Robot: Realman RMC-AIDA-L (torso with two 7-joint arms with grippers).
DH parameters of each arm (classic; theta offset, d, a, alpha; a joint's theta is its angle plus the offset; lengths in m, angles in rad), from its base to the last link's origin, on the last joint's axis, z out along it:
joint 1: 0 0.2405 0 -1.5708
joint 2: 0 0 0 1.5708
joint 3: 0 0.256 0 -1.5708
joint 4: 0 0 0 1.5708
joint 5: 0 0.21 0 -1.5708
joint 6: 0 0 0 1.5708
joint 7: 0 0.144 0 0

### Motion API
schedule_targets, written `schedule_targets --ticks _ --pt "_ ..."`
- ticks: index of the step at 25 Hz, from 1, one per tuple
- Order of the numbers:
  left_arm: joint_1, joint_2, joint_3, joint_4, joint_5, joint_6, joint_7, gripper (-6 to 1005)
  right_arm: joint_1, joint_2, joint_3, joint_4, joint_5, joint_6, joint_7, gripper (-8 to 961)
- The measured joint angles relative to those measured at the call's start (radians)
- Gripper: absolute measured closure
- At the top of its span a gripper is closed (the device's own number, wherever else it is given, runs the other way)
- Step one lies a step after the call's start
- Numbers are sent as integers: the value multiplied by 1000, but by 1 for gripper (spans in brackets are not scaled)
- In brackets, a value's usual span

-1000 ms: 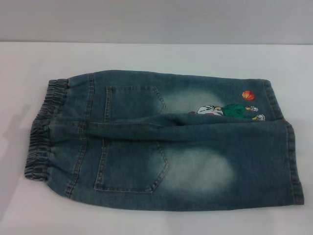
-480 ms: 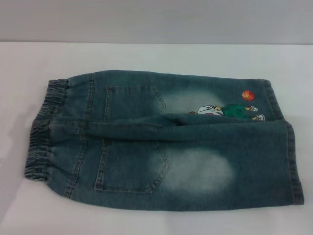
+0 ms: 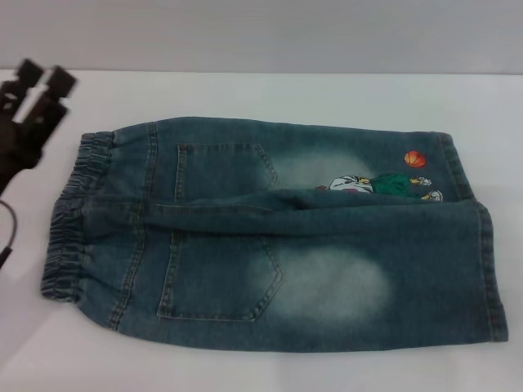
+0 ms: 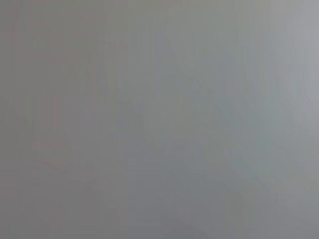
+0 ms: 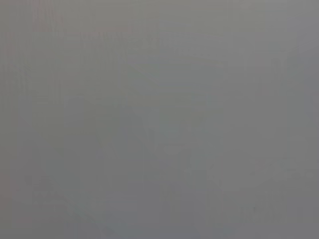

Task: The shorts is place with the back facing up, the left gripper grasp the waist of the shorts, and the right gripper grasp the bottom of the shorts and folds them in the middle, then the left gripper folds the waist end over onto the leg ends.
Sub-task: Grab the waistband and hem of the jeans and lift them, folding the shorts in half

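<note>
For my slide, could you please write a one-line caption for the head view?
Left gripper enters beside the elastic waist of denim shorts lying flat, back pockets up, on a white table.

Head view downward; wrist views blank.

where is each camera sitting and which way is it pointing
Head view: from the robot's head, looking forward and down at the shorts spread on the white table; the left gripper shows at the left edge beyond the waist, fingers apart.
Left wrist view: on the left arm's wrist; only a blank grey field, none of the robot visible.
Right wrist view: on the right arm's wrist; also blank grey.
Shared: both wrist views show nothing recognisable; neither shares anything with the head view.
</note>
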Motion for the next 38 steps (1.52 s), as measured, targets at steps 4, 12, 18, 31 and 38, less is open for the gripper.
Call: schedule_targets --ticks 4,12,18,31,38 --pt "-36 26 112 14 23 -23 -20 265 6 0 0 0 0 18 0 218" --pt "-100 74 118 97 335 -135 -196 265 13 0 0 0 -1 47 1 217" --pt "-102 123 41 212 584 -139 -428 265 14 0 0 3 -1 59 2 217" --pt "-42 168 -329 226 1052 -163 -641 266 17 0 0 6 -1 86 2 218" --pt "37 203 -431 230 1163 -190 -700 266 24 0 0 2 -1 93 2 218"
